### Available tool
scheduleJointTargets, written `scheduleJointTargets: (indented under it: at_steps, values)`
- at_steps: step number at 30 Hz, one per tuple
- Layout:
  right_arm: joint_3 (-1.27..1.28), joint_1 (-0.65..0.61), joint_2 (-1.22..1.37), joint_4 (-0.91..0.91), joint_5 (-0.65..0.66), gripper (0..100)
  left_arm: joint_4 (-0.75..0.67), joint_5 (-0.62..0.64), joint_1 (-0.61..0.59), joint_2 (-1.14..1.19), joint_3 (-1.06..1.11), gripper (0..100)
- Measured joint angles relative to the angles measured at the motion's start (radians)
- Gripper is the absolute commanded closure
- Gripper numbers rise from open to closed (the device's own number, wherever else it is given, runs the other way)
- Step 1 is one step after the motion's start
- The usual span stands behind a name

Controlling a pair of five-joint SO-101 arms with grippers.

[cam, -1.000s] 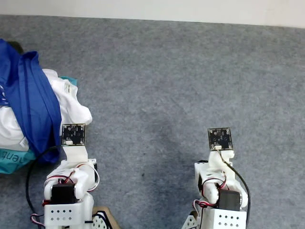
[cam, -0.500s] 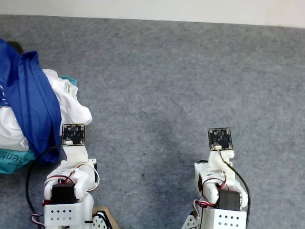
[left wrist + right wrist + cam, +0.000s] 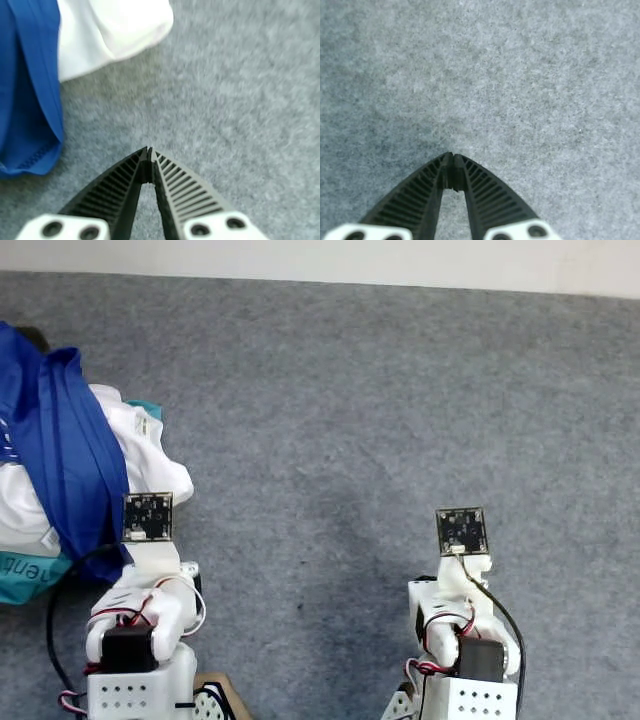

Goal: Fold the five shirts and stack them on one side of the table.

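- My left claw, closed tip to tip and empty, hangs just beside the heap of shirts, where a blue shirt is draped over a white shirt.
- My right claw, also closed and empty, is well apart from them.
- Nothing looks folded; I judge everything remains.
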Motion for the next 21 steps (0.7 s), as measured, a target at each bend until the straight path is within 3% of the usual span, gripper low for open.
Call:
scheduleJointTargets:
  at_steps: [7, 17, 21]
  values:
    - [-0.083, 0.000, -0.005, 0.072, 0.000, 99.1, 0.000, -0.140, 0.000, 0.000, -0.072, 97]
    - [-0.212, 0.000, -0.008, 0.109, 0.000, 99.1, 0.000, -0.153, 0.000, 0.000, -0.121, 97]
    - [-0.247, 0.000, -0.003, 0.112, 0.000, 99.1, 0.000, -0.229, 0.000, 0.000, -0.121, 89]
